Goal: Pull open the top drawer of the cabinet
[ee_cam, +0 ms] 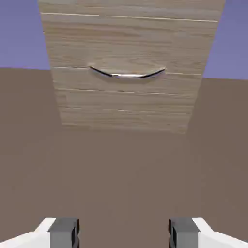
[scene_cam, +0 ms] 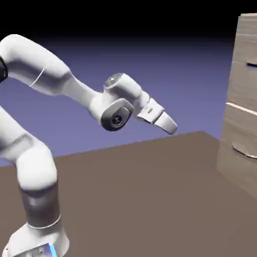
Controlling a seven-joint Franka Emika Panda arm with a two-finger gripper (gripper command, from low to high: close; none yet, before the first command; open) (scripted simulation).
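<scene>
We see a brown tabletop point(scene_cam: 125, 201) across the exterior view's six o'clock. We find a blue-violet backdrop point(scene_cam: 196, 85) toward twelve.

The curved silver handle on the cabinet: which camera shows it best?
The hand view: the curved handle shows there whole and nearly face-on, both ends on the wood-grain front. The exterior view shows it from the side, low on the cabinet, with its right part cut off by the picture's edge.

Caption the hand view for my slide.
Open grey-tipped hand facing a pale wood-grain cabinet front with a curved silver handle.
</scene>
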